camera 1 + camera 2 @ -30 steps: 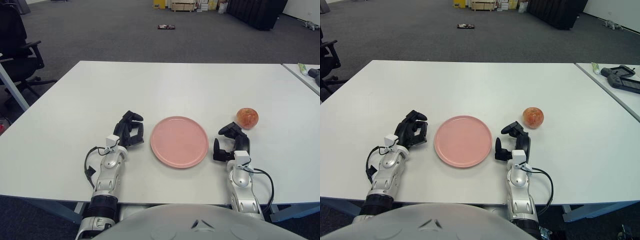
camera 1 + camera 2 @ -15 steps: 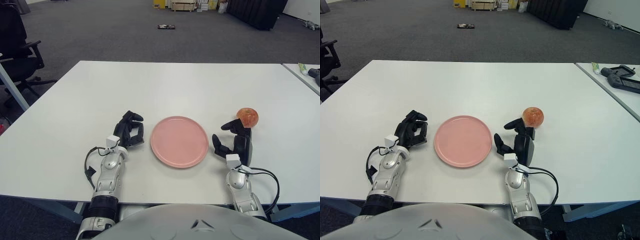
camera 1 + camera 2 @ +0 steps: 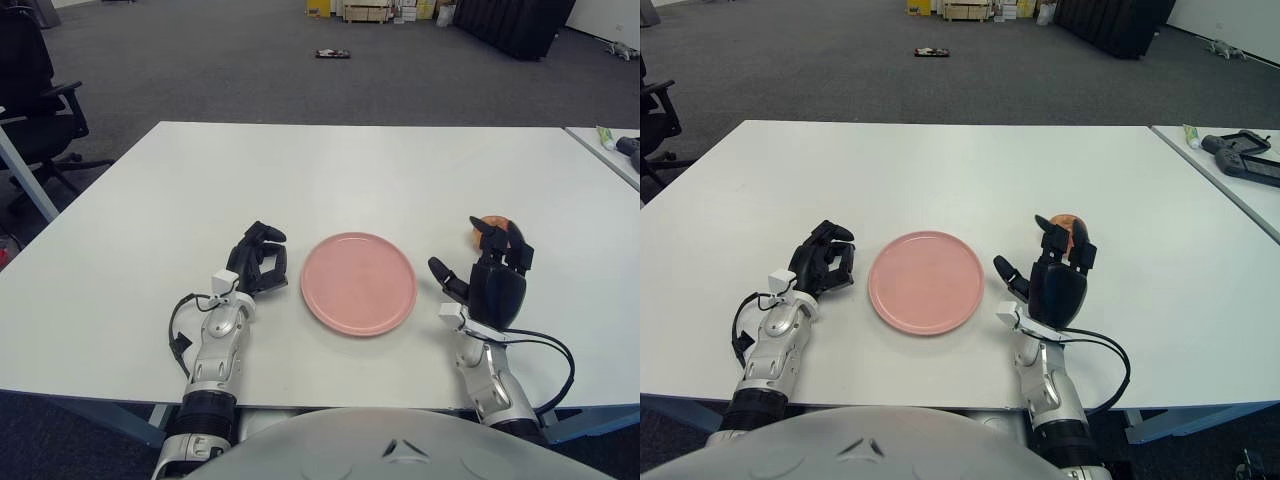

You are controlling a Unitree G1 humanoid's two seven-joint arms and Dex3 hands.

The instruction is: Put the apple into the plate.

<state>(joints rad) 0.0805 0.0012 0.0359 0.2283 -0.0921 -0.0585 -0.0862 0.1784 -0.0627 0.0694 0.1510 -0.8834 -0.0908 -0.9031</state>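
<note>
The right hand (image 3: 1055, 280) stands raised with fingers spread, empty, hiding most of the round reddish apple (image 3: 1067, 222) behind it, right of the smooth pink round plate (image 3: 926, 281). The left hand (image 3: 823, 262) shows curled left of the plate.

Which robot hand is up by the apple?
The right robot hand, raised with fingers spread in front of the apple. The left robot hand shows left of the pink plate, curled.

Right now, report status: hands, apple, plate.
Right hand raised, fingers spread, just in front of apple, no grasp. Left hand idle left of plate. Plate bare, path clear.
</note>
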